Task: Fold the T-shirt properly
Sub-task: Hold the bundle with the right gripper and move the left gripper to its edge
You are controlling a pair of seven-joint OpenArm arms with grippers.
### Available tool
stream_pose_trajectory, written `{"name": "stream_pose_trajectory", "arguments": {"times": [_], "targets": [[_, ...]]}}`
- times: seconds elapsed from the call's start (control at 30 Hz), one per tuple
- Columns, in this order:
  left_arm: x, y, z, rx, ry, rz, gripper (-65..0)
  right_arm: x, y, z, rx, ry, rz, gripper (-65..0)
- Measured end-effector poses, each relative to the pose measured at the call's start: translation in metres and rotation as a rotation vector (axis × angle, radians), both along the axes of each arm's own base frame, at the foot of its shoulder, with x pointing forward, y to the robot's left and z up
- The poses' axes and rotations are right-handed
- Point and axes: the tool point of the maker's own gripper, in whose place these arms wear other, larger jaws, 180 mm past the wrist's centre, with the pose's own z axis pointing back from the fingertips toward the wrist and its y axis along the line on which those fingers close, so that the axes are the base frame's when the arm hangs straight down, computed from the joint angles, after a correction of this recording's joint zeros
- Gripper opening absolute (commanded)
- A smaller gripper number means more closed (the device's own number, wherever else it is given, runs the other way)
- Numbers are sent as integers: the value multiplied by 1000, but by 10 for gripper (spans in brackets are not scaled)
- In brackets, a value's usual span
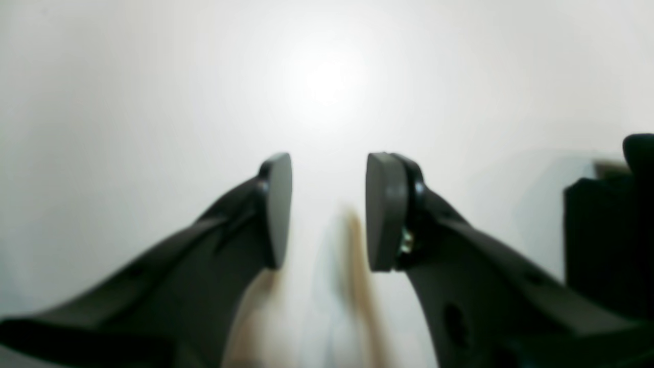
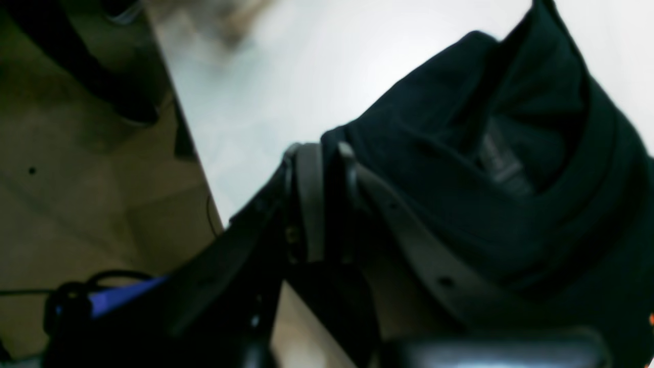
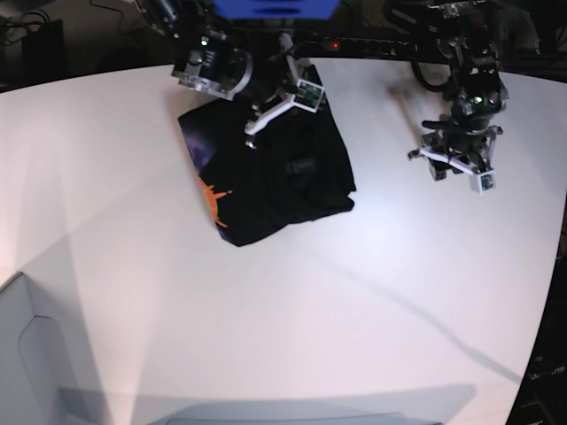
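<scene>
Lying at the far side of the white bench (image 3: 292, 292): one black T-shirt (image 3: 266, 181), already gathered into a compact, roughly square bundle, several layers thick. Orange splash and purple-blue print show along its left edge in the base view. Condition: edges uneven, near corner bulging, folds loose; judged partly folded, not yet a neat flat packet. Remaining, by estimate: at least one more fold or a squaring-up and smoothing of the layers.

Right hand (image 2: 327, 153): at the bundle's far upper edge, jaws pinched together on a ridge of the black cloth, as the right wrist view shows.

Left hand (image 1: 327, 209): hanging over bare bench well apart from the shirt, jaws parted, nothing between them.
</scene>
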Motion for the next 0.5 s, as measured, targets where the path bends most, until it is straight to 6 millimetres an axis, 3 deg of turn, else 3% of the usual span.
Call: {"name": "stream_pose_trajectory", "arguments": {"times": [0.13, 0.2, 0.5], "targets": [[2, 3, 2, 11, -3, -4, -415, -5, -6, -4, -15, 0, 25, -524], [2, 5, 3, 14, -5, -1, -415, -15, -8, -10, -44, 1, 65, -524], [1, 46, 21, 48, -52, 115, -415, -17, -10, -12, -58, -5, 85, -526]]}}
